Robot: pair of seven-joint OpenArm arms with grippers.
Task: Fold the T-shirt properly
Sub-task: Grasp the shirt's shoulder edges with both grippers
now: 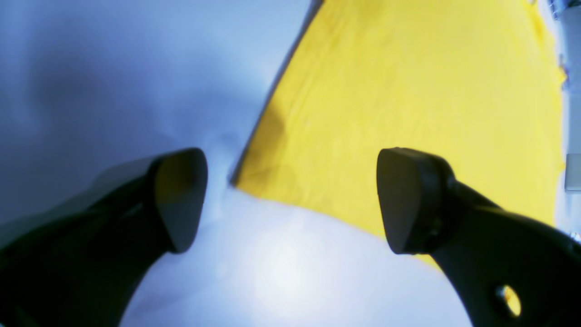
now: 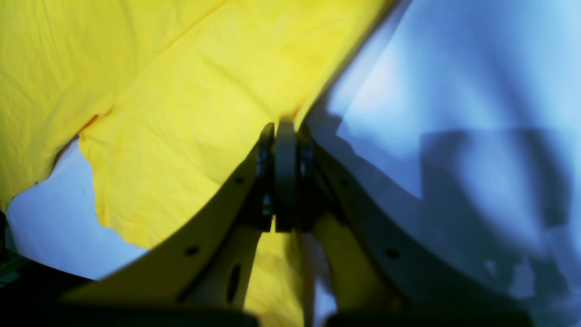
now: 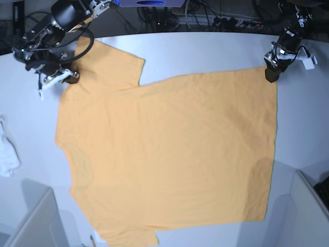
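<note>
The light-orange T-shirt (image 3: 169,154) lies spread flat on the white table (image 3: 205,51). It looks yellow in the wrist views. My left gripper (image 1: 290,200) is open, well above the table, with the shirt's hem corner (image 1: 240,179) between its black fingers (image 1: 181,200). In the base view it is at the shirt's far right corner (image 3: 271,77). My right gripper (image 2: 283,136) is shut, its tips meeting on the T-shirt's (image 2: 181,113) edge by the sleeve. In the base view it is at the far left (image 3: 71,78).
A small white cloth (image 3: 7,154) lies at the table's left edge. Grey bins stand at the front left (image 3: 31,221) and front right (image 3: 311,206). Cables (image 3: 216,20) run behind the table's far edge.
</note>
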